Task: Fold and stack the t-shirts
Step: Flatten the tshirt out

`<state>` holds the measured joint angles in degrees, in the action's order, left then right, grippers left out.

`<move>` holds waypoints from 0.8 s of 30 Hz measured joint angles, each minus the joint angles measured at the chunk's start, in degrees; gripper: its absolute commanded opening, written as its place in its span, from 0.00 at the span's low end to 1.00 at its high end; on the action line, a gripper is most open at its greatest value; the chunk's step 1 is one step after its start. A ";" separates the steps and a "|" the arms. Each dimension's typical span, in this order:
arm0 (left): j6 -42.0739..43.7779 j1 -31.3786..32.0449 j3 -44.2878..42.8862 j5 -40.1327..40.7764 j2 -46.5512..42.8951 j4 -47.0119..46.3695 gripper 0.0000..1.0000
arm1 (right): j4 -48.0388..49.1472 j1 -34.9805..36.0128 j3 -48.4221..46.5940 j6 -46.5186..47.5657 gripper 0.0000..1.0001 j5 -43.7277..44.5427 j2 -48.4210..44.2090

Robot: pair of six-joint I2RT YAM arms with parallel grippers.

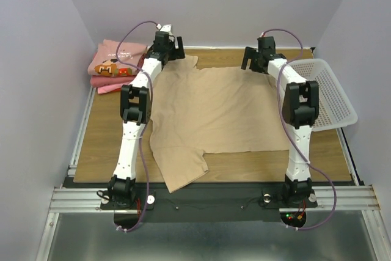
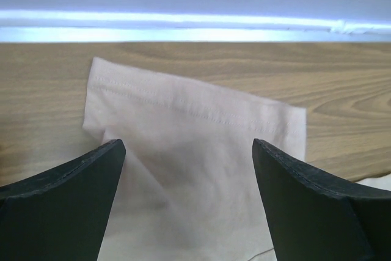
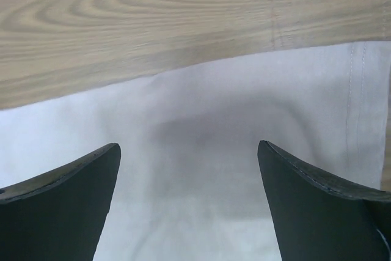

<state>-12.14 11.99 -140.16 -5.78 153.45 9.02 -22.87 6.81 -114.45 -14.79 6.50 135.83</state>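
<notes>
Table (image 1: 104,145): wooden.
Tan shirt (image 1: 220,111): flat mid-table, one sleeve at the near edge.
Basket (image 1: 333,96): right edge.
Stack (image 1: 113,65): folded pink shirts, far-left corner.
Left gripper (image 2: 186,145): wide open over the far sleeve, holding nothing.
Right gripper (image 3: 188,145): wide open over the shirt's far edge, holding nothing.

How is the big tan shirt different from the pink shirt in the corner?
The tan shirt lies spread out; the pink shirt is folded. The tan shirt is plain; the pink shirt has a brown-and-white picture. The tan shirt lies alone in the middle; the pink shirt tops a stack at far left. Both are t-shirts.
</notes>
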 measured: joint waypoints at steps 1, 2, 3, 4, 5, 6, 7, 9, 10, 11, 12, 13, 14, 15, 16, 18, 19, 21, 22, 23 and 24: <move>-0.55 0.07 -0.09 -0.13 -0.31 -0.50 0.99 | -0.20 0.00 1.68 -0.07 1.00 -1.11 -2.27; -1.20 0.35 0.00 -0.24 -0.83 -0.52 0.99 | -0.33 0.00 3.45 -0.09 1.00 -2.01 -4.61; -1.42 0.55 0.46 -0.17 -1.57 -0.52 0.99 | -0.94 0.00 5.66 -0.20 1.00 -3.41 -8.17; -1.60 0.72 2.58 0.04 -3.54 -0.74 0.99 | -0.76 0.00 6.80 -0.26 1.00 -4.00 -10.19; -1.73 0.94 4.57 0.37 -5.55 -0.13 0.99 | -0.31 0.02 10.32 -0.55 1.00 -5.14 -14.75; -1.81 1.55 7.74 1.29 -8.81 0.76 0.99 | -0.44 0.07 13.07 -1.14 1.00 -5.81 -19.45; -1.86 2.80 11.58 3.26 -13.70 2.80 0.98 | -0.17 0.20 16.09 -1.70 1.00 -6.27 -24.02; -2.84 5.51 17.38 8.57 -21.84 6.27 0.98 | 0.85 0.46 23.28 -3.39 1.00 -6.80 -33.05; -3.69 7.61 21.79 11.13 -27.36 6.69 0.98 | 1.46 0.72 27.58 -4.26 1.00 -6.91 -38.58; -4.87 9.60 25.88 13.44 -32.54 7.74 0.98 | 1.86 0.79 31.61 -5.29 1.00 -6.91 -43.28; -7.17 12.72 31.89 15.56 -40.15 8.57 0.98 | 1.95 0.81 35.04 -6.25 1.00 -6.91 -47.41; -8.55 14.67 36.59 16.50 -45.59 8.72 0.98 | 1.95 0.81 39.39 -8.00 1.00 -6.91 -52.09; -10.51 18.01 44.94 17.00 -54.42 7.19 0.99 | 1.84 0.94 42.21 -8.81 1.00 -6.71 -54.99; -13.00 20.24 51.15 17.16 -61.51 6.84 0.99 | 2.49 1.09 45.99 -10.23 1.00 -6.27 -58.16; -16.24 22.47 60.13 17.90 -70.36 6.01 0.99 | 2.73 1.16 50.18 -11.50 1.00 -5.92 -61.26; -20.92 24.65 70.18 19.67 -79.23 6.25 0.99 | 1.70 1.20 56.17 -13.38 1.00 -5.31 -65.40; -23.87 26.21 75.52 20.81 -84.54 7.37 0.99 | 1.29 1.20 59.30 -14.23 1.00 -4.90 -67.12; -29.92 30.58 84.21 23.23 -90.88 9.88 0.98 | 0.04 1.20 64.43 -15.82 1.00 -4.26 -70.01; -32.61 32.46 86.55 23.85 -92.41 11.43 0.98 | -0.22 1.20 65.85 -16.35 1.00 -4.02 -70.82; -36.09 36.22 90.47 24.41 -93.77 13.79 0.98 | -0.42 1.20 67.58 -16.94 1.00 -3.85 -72.11; -39.82 40.26 94.16 24.15 -93.88 17.14 0.98 | -0.66 1.20 68.65 -17.38 1.00 -3.72 -72.98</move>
<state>-51.96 52.25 -46.00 18.37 59.57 26.15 -23.53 8.01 -45.80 -32.16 2.79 62.85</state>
